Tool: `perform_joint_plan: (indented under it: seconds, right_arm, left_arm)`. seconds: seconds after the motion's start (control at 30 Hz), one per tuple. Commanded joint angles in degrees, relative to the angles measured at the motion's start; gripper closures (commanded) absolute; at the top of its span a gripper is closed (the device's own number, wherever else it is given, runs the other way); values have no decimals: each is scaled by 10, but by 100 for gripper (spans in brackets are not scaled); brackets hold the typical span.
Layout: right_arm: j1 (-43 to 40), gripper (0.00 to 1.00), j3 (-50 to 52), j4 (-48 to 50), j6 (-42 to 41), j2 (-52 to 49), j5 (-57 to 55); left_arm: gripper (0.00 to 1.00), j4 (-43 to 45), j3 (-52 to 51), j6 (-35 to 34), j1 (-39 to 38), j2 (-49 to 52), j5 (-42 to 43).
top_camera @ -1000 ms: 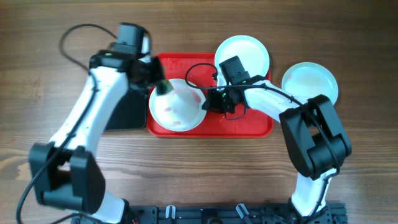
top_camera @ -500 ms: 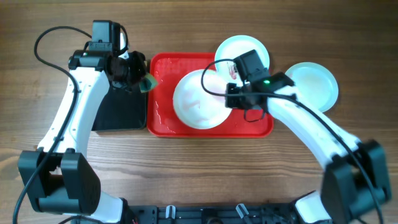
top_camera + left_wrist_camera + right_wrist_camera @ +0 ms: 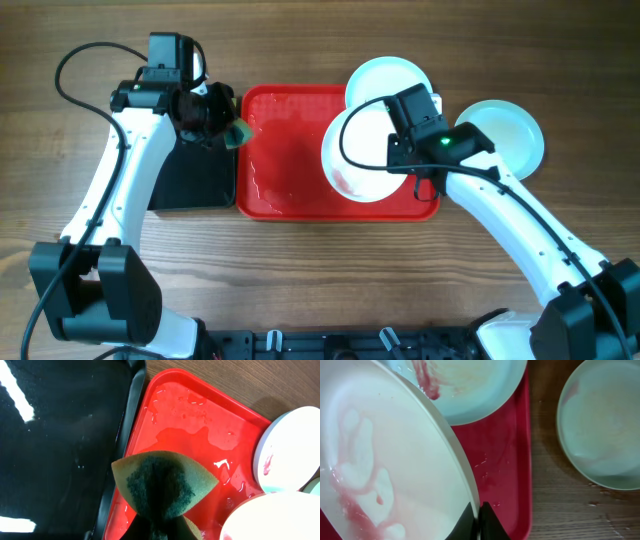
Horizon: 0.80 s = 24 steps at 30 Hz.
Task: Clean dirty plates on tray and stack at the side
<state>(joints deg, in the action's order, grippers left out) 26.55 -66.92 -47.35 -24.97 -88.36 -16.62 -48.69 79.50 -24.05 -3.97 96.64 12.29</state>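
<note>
My right gripper [image 3: 402, 152] is shut on the rim of the white-pinkish plate [image 3: 362, 155] and holds it tilted over the right part of the red tray [image 3: 285, 190]. The right wrist view shows my right gripper [image 3: 479, 516] pinching that rim, and pink smears on the plate [image 3: 380, 460]. A turquoise plate [image 3: 392, 78] with a red smear lies at the tray's far right corner. A second turquoise plate [image 3: 505, 132] lies on the table to the right. My left gripper [image 3: 222, 122] is shut on a green-yellow sponge [image 3: 162, 485] over the tray's left edge.
A black tray [image 3: 195, 180] lies directly left of the red tray. The red tray's floor [image 3: 200, 445] is wet. Wooden table surrounds both trays. The smeared turquoise plate [image 3: 470, 385] sits just beyond the held plate; the other [image 3: 600, 425] is off the tray.
My right gripper has carried the white-pinkish plate from the tray's left part to its right. My left gripper with the sponge pulled back left to the tray's edge, then stayed still.
</note>
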Motion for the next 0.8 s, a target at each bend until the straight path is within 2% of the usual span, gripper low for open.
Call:
perform_joint_plan:
  seconds: [0.0,0.4,0.63,0.77]
  right_arm:
    - [51,96,-33,-2,11,16,-108]
    - [174,96,-62,7,46,16,-319]
    - [230,96,-62,66,109,16,-417]
    - [248,96,-61,131,179,16,-459]
  left_arm:
    - [96,0,-9,11,1,-3,-2]
    - [96,2,-17,11,0,-2,-1]
    - [96,2,-17,11,0,-2,-1]
    - [96,2,-17,11,0,-2,-1]
